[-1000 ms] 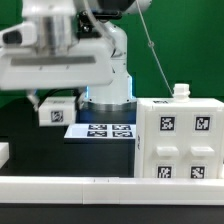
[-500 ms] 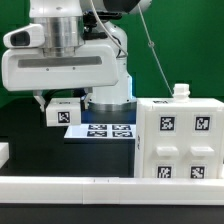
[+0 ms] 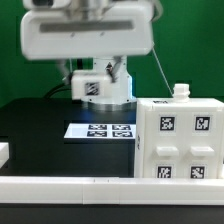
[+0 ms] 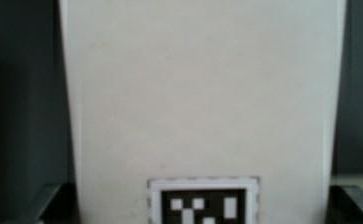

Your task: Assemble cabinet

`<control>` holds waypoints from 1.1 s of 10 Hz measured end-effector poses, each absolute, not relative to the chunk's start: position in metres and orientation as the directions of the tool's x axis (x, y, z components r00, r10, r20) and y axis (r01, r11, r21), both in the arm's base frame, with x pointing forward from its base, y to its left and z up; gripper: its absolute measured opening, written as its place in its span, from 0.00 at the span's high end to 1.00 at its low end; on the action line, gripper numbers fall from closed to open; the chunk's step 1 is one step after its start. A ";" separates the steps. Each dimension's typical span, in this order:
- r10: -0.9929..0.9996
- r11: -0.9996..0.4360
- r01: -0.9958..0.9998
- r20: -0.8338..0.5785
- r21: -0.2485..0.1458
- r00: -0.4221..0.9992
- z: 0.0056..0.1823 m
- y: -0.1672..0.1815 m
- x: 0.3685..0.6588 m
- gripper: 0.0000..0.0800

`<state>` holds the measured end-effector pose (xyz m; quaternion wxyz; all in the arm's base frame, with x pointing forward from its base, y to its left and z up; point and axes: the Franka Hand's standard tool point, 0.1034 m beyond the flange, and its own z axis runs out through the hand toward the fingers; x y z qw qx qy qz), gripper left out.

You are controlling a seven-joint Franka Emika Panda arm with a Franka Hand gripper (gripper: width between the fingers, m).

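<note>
Hanging above the black table (image 3: 35, 125), the gripper (image 3: 90, 78) pinches a white piece (image 3: 93, 88) that bears a black-and-white square tag on the face turned towards me. The piece is up in the air, clear of everything below it, right under the bulky white body of the arm (image 3: 85, 35), which fills the top of the exterior view. The fingers themselves show on either side of the piece, where they press on its left and right ends. From the wrist view the same piece (image 4: 196, 100) fills nearly the whole picture as a tall, plain white slab with one tag (image 4: 204, 205) at its end. The cabinet (image 3: 178, 140) stands on the table at the exterior view's right, well apart from the held piece and lower down; its front shows four square tags, and a small white knob (image 3: 180, 91) sticks up from its top. The marker board (image 3: 102, 130) lies flat on the table just beside the cabinet, on the exterior view's left of it and below the held piece. A white rail (image 3: 70, 187) runs across the front.
</note>
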<state>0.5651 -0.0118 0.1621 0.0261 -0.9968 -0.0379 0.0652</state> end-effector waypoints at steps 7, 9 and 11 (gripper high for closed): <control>0.056 -0.998 0.051 -0.111 -0.048 0.992 0.184 0.027 0.584 0.31; 0.061 -0.998 0.057 -0.098 -0.038 0.993 0.190 0.042 0.591 0.31; 0.060 -0.998 0.057 -0.090 -0.040 0.994 0.189 0.069 0.598 0.31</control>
